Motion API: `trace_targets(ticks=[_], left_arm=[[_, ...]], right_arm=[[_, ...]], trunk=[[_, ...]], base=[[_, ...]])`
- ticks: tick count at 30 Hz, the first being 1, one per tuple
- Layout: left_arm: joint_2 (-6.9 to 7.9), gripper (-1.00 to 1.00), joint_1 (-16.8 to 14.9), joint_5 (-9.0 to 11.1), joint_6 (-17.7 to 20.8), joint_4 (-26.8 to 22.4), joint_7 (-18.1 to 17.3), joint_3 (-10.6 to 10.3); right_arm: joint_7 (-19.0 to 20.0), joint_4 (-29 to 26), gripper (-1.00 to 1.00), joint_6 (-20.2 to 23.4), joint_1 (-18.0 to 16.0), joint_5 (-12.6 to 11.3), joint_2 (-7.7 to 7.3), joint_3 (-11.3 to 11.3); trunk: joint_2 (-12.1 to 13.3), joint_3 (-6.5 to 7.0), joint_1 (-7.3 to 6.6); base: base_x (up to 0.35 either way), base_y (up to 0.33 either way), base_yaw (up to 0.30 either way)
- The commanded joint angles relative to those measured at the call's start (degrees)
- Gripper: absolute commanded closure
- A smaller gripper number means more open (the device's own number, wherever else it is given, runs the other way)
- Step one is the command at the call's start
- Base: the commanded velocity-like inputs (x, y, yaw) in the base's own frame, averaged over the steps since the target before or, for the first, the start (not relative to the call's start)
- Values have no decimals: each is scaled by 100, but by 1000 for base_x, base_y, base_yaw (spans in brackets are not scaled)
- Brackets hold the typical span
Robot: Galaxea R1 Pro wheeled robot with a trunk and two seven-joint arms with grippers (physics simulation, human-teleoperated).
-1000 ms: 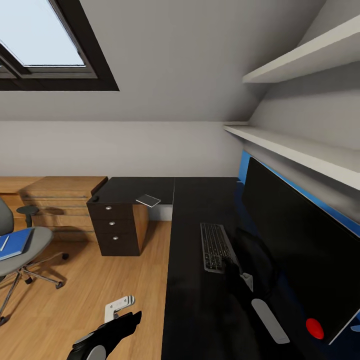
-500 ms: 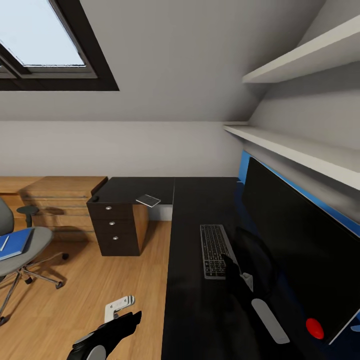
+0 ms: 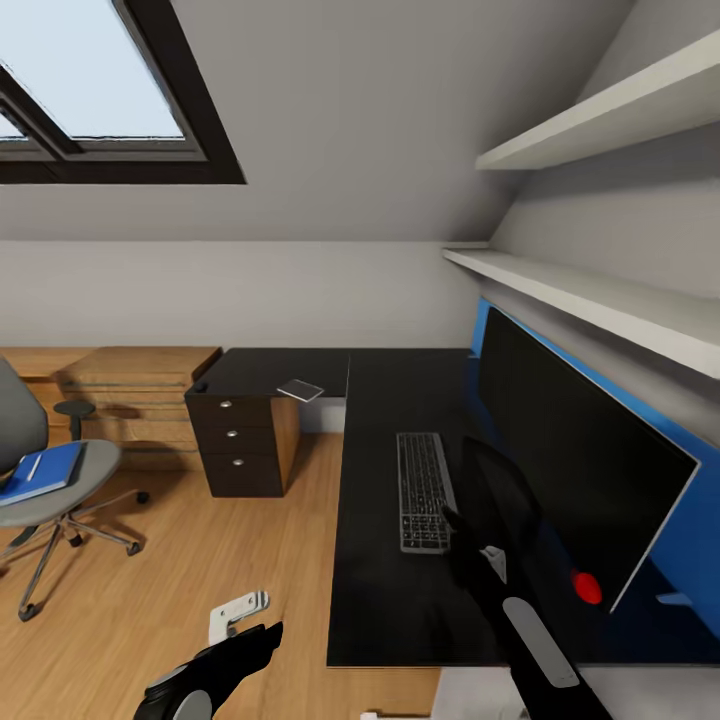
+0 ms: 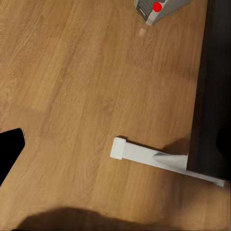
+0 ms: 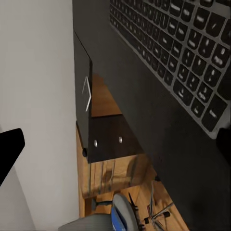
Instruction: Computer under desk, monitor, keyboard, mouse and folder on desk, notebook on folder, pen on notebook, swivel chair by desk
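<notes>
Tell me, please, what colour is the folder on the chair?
Bright blue folder, clearest in the head view.

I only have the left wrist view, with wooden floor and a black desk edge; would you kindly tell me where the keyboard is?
Observer: The slim black-keyed keyboard lies on the long black desk, in front of the large black-screened monitor.
Operator: Thank you. Where is the right gripper?
Observer: The right gripper is at the keyboard's near corner on the monitor's side, with its jaws apart.
Operator: And the folder?
Observer: The bright blue flat folder lies on the seat of the grey swivel chair, out on the floor away from the desk.
</notes>
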Motion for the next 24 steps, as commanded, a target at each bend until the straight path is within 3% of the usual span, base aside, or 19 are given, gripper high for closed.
trace_targets(ticks=[1, 17, 24], left_arm=[[5, -100, -5, 57, 4, -8, 58, -12], [5, -100, -5, 70, 5, -2, 57, 126], [5, -100, -5, 51, -17, 363, 58, 460]], right_arm=[[13, 2, -100, 13, -3, -44, 0, -2], [12, 87, -100, 13, -3, -35, 5, 3], [15, 300, -100, 9, -3, 169, 37, 49]], trunk=[[-6, -8, -3], [-6, -8, -3], [-6, -8, -3]], base=[[-335, 0, 0], [-335, 0, 0], [-335, 0, 0]])
